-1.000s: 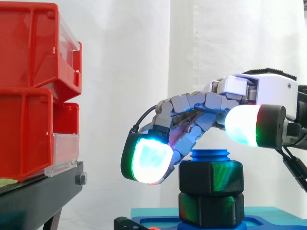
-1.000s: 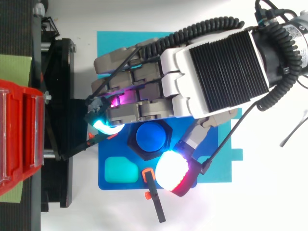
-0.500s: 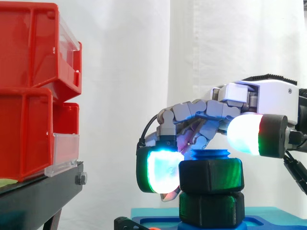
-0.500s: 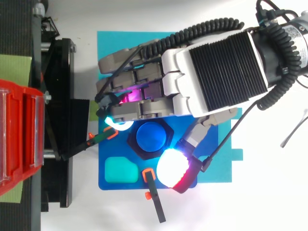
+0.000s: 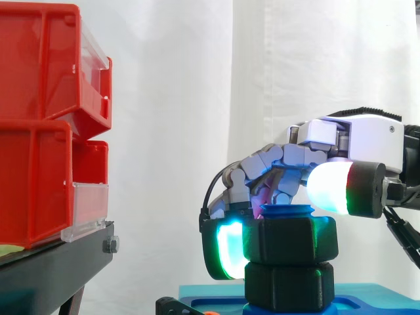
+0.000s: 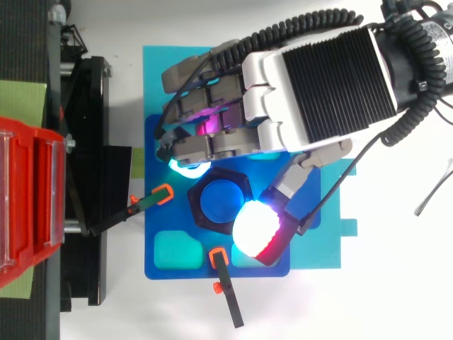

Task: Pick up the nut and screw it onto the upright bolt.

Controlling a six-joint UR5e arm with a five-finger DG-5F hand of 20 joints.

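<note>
Nut [image 5: 291, 239] threaded on blue bolt [image 5: 287, 211], stacked above lower nut [image 5: 287, 286], over blue base [image 6: 164, 265]. Hand [image 6: 318, 74] above. Fingers [image 5: 226, 251] curled, pad against nut's left flat, thumb [image 6: 253, 230] raised to the right: not yet pinching nut. Nut looks rigid, light, probably plastic; opposite flats give best hold. A second ago finger pad stood clear to left; now closed in.
</note>
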